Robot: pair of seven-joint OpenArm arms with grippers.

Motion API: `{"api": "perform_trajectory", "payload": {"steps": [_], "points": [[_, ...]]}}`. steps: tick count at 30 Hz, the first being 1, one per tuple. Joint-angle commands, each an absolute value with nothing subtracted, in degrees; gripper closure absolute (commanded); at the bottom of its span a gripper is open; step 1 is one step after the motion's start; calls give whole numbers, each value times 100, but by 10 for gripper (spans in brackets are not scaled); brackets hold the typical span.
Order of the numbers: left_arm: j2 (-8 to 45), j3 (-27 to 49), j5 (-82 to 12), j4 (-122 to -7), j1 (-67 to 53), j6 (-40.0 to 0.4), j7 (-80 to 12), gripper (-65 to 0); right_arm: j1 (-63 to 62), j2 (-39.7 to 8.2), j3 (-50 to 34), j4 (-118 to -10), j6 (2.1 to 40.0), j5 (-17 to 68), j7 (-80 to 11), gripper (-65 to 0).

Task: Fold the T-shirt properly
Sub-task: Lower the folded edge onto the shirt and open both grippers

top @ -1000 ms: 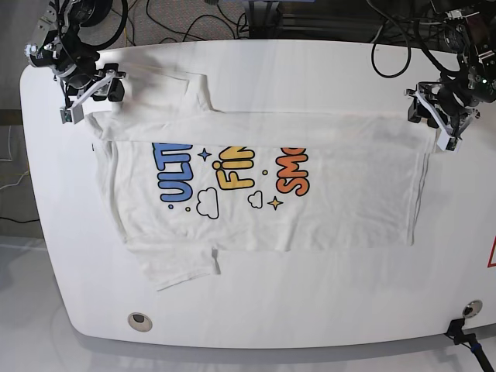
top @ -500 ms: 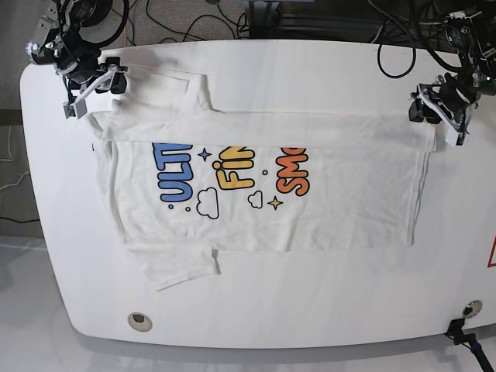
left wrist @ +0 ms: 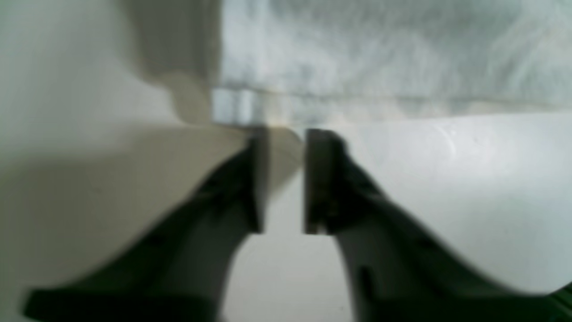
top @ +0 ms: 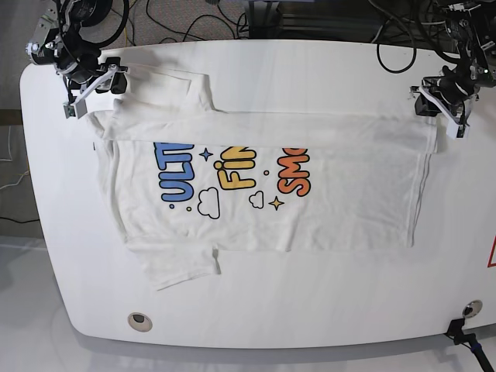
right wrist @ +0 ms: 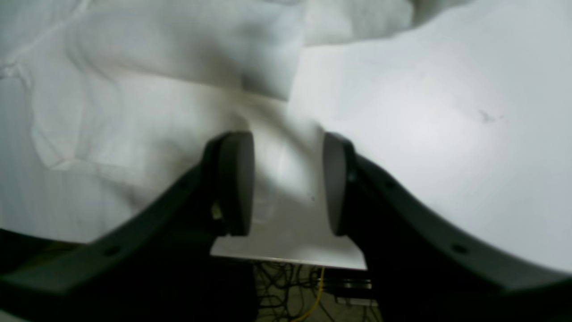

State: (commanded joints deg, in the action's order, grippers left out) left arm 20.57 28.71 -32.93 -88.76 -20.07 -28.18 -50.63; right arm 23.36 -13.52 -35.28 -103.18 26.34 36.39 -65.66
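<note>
The white T-shirt (top: 263, 186) lies flat on the white table (top: 310, 310), print up, showing blue "ULT", yellow "FIN" and orange "SMO". Its far edge is folded over the tops of the letters. My left gripper (top: 451, 124) is at the shirt's far right corner. In the left wrist view it (left wrist: 286, 136) is slightly open and empty, with the shirt's hem (left wrist: 380, 53) just beyond its tips. My right gripper (top: 77, 101) is at the far left by the sleeve. In the right wrist view it (right wrist: 286, 138) is open over bare table, with the cloth (right wrist: 134, 89) to its left.
Cables (top: 178, 15) lie beyond the table's far edge. A round grommet (top: 138, 319) sits near the front left and a black clamp (top: 465, 333) at the front right corner. The table's edge (right wrist: 286, 259) shows just under my right gripper.
Both grippers have drawn back from the shirt's far edge toward the table's far side, the left one more. The shirt has stayed flat on the table.
</note>
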Motion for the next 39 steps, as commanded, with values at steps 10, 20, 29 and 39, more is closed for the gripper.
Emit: {"api": "perform_trajectory", "payload": {"steps": [10,20,29,39], "points": [[2044,2977,-3283,-9366,-2193,-2811,-5002,-213,2314,-1349,-3523,-10422,2639,3632,-6531,-250],[2048,3125,-3274,-9237,-2230,-2763,-4654,-150,2326,-1347,-3480,-10451,2676,3634,-6504,-252],[2149,3108,-3178,-9648,-2035,-2774,-4831,-197,2123,-1279,-3495,-10431,2642,3574,-6440,-226],[2141,3108,-3169,-9640,-2053,-2774,-4831,-197,2158,-1270,-3512,-10431,2615,3574,-6440,-246]]}}
